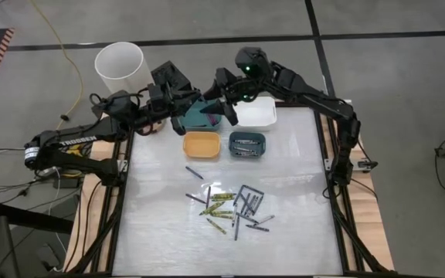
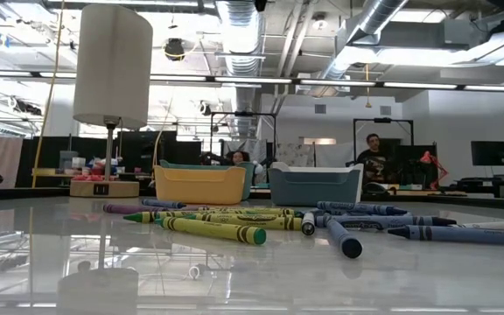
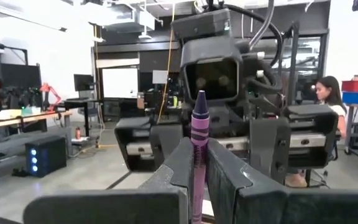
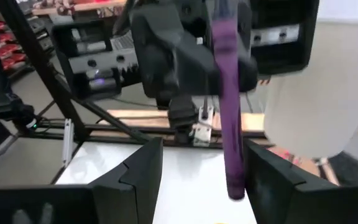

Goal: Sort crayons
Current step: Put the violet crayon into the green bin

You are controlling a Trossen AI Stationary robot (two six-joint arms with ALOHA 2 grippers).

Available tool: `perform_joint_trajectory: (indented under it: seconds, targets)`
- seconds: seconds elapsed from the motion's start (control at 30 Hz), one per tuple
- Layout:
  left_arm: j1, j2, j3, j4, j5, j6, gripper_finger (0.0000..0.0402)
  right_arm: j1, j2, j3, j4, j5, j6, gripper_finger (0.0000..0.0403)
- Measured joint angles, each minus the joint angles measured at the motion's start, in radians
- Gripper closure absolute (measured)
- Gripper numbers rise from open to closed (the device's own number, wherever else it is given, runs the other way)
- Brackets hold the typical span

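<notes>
Four small bins sit at the far end of the counter (image 1: 161, 232): teal (image 1: 201, 116), white (image 1: 257, 112), orange bin (image 1: 202, 144) and blue-grey (image 1: 247, 144). About twenty loose crayons (image 1: 234, 207) lie mid-counter. Over the teal bin, the left hand (image 3: 197, 168) pinches a purple crayon (image 3: 199, 149) upright. The right hand (image 4: 197, 171) faces it with fingers spread wide around that crayon, not touching.

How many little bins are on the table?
4, all at the table's far end: a teal bin under the two grippers, a white bin beside it, an orange bin and a blue-grey bin nearer the crayons. The arms could hide another.
</notes>
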Motion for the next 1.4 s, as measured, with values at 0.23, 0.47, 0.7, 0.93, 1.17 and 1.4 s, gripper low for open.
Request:
perform_joint_trajectory:
  seconds: [0.23, 0.47, 0.7, 0.93, 1.17, 1.4]
  targets:
    - [0.0, 0.0, 0.0, -0.006, 0.0, -0.004, 0.0388, -0.016, -0.001, 0.0, 0.036, 0.01, 0.009, 0.0204]
    - [0.001, 0.0, 0.0, -0.04, 0.001, -0.004, 0.0388, -0.016, -0.001, 0.0, 0.022, 0.106, 0.008, 0.0291]
    - [0.001, 0.0, 0.0, -0.047, -0.022, -0.005, 0.0388, -0.02, -0.002, 0.0, 0.006, 0.101, -0.006, 0.0393]
    - [0.0, -0.001, 0.0, -0.116, -0.052, -0.011, 0.0339, -0.019, -0.002, 0.0, -0.001, 0.114, 0.007, 0.0398]
    - [0.0, -0.003, 0.0, -0.239, -0.077, -0.049, 0.025, -0.058, -0.002, 0.0, -0.001, 0.191, 0.021, 0.0401]
    - [0.0, -0.003, 0.0, -0.392, -0.239, -0.095, 0.0201, -0.118, 0.008, 0.001, -0.003, 0.203, 0.032, 0.0402]
